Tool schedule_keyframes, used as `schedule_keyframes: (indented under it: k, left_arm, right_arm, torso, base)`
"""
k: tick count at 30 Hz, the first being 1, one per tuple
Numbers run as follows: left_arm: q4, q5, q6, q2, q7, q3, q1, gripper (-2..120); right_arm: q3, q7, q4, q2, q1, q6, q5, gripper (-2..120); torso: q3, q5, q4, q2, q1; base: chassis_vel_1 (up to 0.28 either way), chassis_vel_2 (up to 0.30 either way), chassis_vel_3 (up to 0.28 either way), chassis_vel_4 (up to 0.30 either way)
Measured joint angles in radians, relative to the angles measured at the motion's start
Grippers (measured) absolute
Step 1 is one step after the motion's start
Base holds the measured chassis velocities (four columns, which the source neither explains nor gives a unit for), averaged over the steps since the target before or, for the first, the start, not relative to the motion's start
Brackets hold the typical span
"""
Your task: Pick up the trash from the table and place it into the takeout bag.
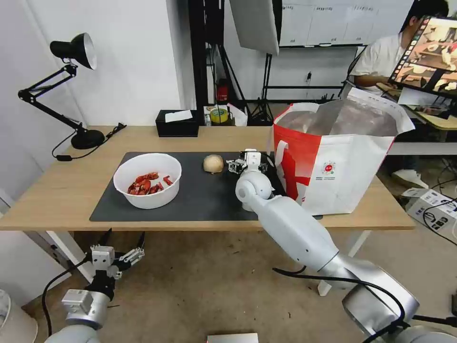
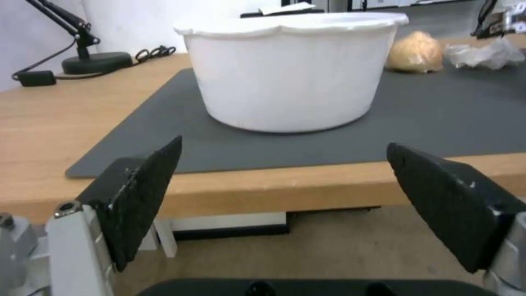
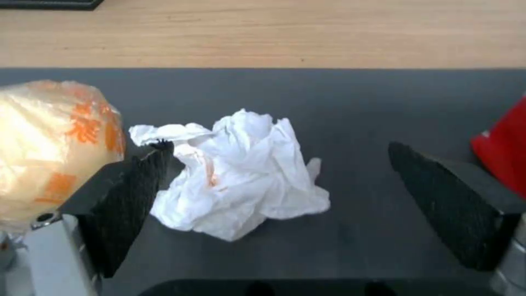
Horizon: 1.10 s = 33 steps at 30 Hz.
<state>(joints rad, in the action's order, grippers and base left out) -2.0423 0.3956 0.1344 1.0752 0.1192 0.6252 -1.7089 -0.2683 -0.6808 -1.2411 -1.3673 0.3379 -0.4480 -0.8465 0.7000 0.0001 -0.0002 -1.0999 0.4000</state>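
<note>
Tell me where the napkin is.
The napkin lies on the mat between the open right gripper's fingers, with the ball on one side and the bag on the other.

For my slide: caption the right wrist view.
Open right gripper poised over the napkin on the mat.

On my desk [image 1: 57, 190] the mat [image 1: 200, 200] lies mid-frame in the head view, with the bowl [image 1: 147, 180] on its left part, the ball [image 1: 213, 163] at centre near its far edge, and the takeout bag [image 1: 333, 157] standing at the right over its right end. My right tool [image 3: 274, 193] hangs over the napkin [image 3: 241, 176], which lies on the mat between ball and bag. My left tool [image 1: 121, 247] sits lower left, before the desk's near edge, and the tissue box [image 1: 177, 123] and lamp [image 1: 71, 85] stand behind, upper left.
</note>
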Motion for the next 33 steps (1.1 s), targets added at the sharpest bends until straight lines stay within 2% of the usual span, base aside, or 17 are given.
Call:
schedule_keyframes:
  k: [12, 21, 33]
  left_arm:
    - [-0.008, -0.003, 0.001, 0.007, 0.0, -0.007, -0.014, 100]
    - [-0.014, -0.003, 0.0, 0.006, 0.0, -0.015, -0.013, 100]
    - [-0.016, -0.002, 0.0, 0.004, 0.001, -0.018, -0.012, 100]
  right_arm:
    - [-0.006, 0.176, 0.084, 0.023, -0.03, -0.014, 0.127, 100]
    - [-0.003, 0.281, 0.124, 0.028, -0.041, -0.02, 0.143, 100]
    - [-0.002, 0.344, 0.133, 0.021, -0.049, -0.016, 0.142, 100]
  torso:
    - [0.0, 0.0, 0.0001, 0.0, 0.0]
    - [0.0, 0.0, 0.0001, 0.0, 0.0]
    - [0.0, 0.0, 0.0002, 0.0, 0.0]
  base:
    - [0.0, 0.0, 0.0, 0.0]
    - [0.0, 0.0, 0.0, 0.0]
    - [0.0, 0.0, 0.0, 0.0]
